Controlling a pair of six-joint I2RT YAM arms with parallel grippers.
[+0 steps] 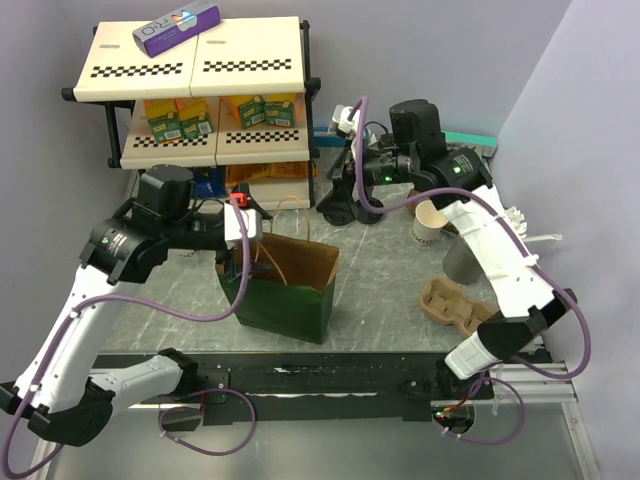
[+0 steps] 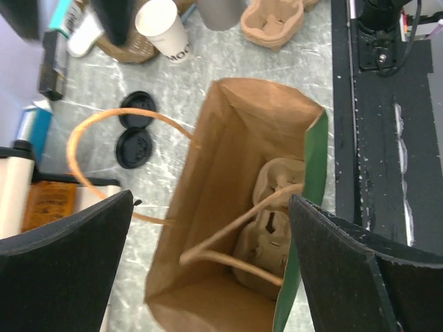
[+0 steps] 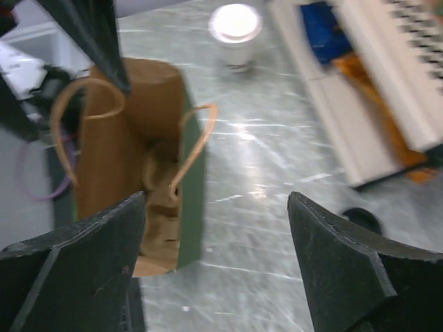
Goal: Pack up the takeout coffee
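Fingers of the left gripper [image 2: 211,207] and right gripper [image 3: 216,200] are spread, with nothing held. The paper cup [image 1: 430,222] is seen upright beside the grey tumbler [image 1: 462,258], apart from the bag [image 1: 285,285]. The light cup could be tipped by an off-centre close, or a bag handle [image 2: 90,138] snagged. A glossy grey marbled table [image 1: 380,270], a stocked shelf [image 1: 190,70] and lilac walls [image 1: 560,80] are noted.

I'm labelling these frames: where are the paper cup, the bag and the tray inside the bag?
Cup [image 2: 156,19], left wrist view, its open mouth.
Bag [image 2: 221,152], left wrist view, inner brown wall.
Tray [image 2: 275,181], left wrist view, upper pocket inside the bag.
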